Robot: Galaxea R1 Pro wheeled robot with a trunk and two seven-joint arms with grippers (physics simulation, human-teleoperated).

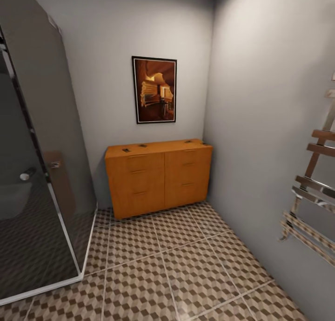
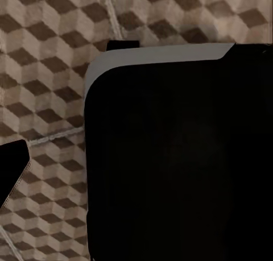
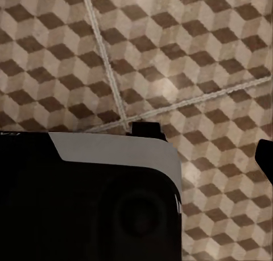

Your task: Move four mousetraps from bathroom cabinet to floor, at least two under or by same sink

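Four small dark-topped shapes sit on the flat top of the cabinet (image 1: pixel 158 176), and I take them for the mousetraps: one near the left front corner (image 1: pixel 126 150), one behind it (image 1: pixel 142 145), one toward the right rear (image 1: pixel 188 141), one at the far right edge (image 1: pixel 204 144). They are too small from here to make out their parts. One cabinet stands against the back wall, under one framed picture (image 1: pixel 154 90), with six drawer fronts I can count.

I judge each trap light, thin and stiff, a flat board that will not bend, but with a sprung metal bar I would rather not touch. Pinching a board across its bare long edges, away from the metal, seems safest; being so thin, it may slide on the wood before it lifts.

Both my wrist views look down at the bathroom floor (image 3: pixel 187 56) past dark housing, and both claws look open. A glass shower enclosure (image 1: pixel 42 172) stands on my left, a towel rail (image 1: pixel 311 195) on my right. The cabinet is well apart from me across the tiles.
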